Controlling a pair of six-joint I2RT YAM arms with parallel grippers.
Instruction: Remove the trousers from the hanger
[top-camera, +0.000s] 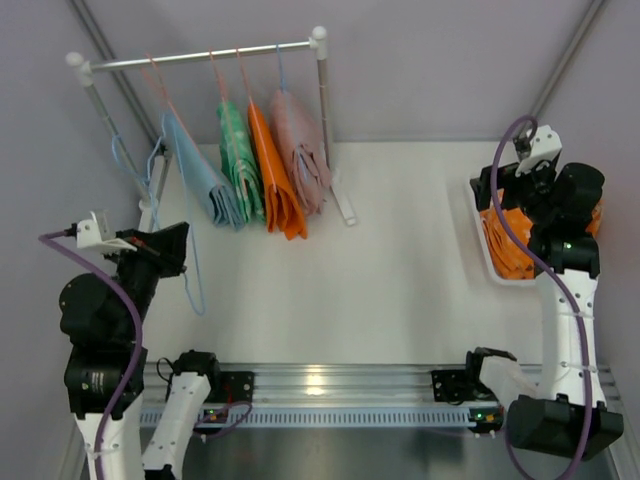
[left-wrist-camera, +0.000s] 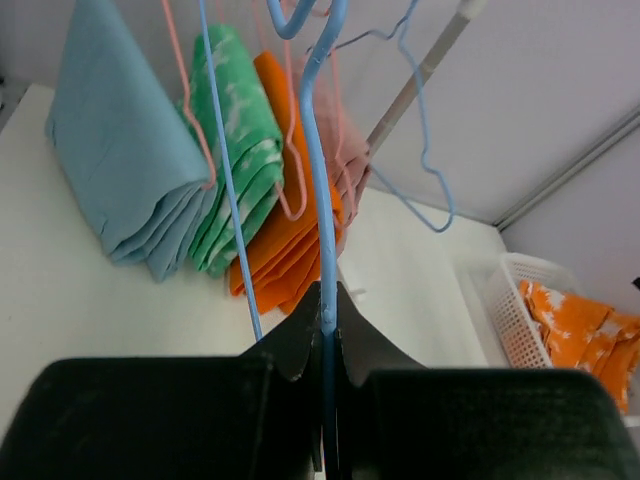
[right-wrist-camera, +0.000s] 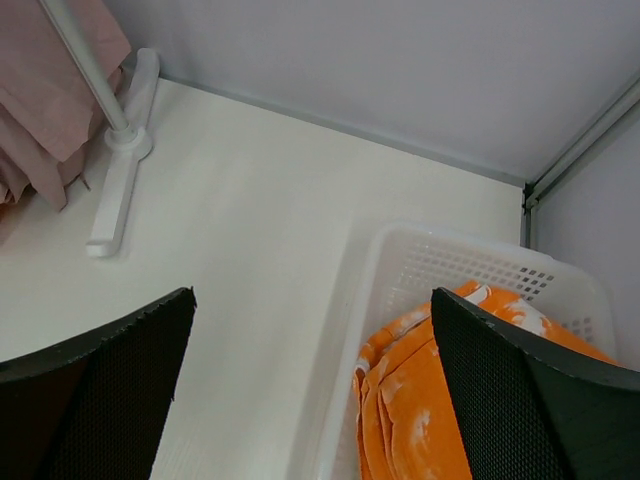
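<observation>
The orange white-printed trousers (right-wrist-camera: 440, 400) lie folded in a white basket (right-wrist-camera: 470, 250) at the right, also in the top view (top-camera: 505, 245). My right gripper (right-wrist-camera: 312, 295) hangs open and empty above the basket's near left rim. The light blue trousers (top-camera: 200, 180) hang folded on a pink hanger at the left of the rack rail (top-camera: 200, 55), also in the left wrist view (left-wrist-camera: 120, 160). My left gripper (left-wrist-camera: 325, 300) is shut on the wire of an empty blue hanger (left-wrist-camera: 318, 150), held off the rack at the table's left (top-camera: 180, 250).
Green (top-camera: 238, 160), plain orange (top-camera: 275, 185) and pink (top-camera: 300, 150) folded trousers hang on the same rack. The rack's right post and foot (top-camera: 340, 200) stand mid-table. More blue hanger wire (top-camera: 125, 160) shows by the rack's left post. Grey walls close the back and sides.
</observation>
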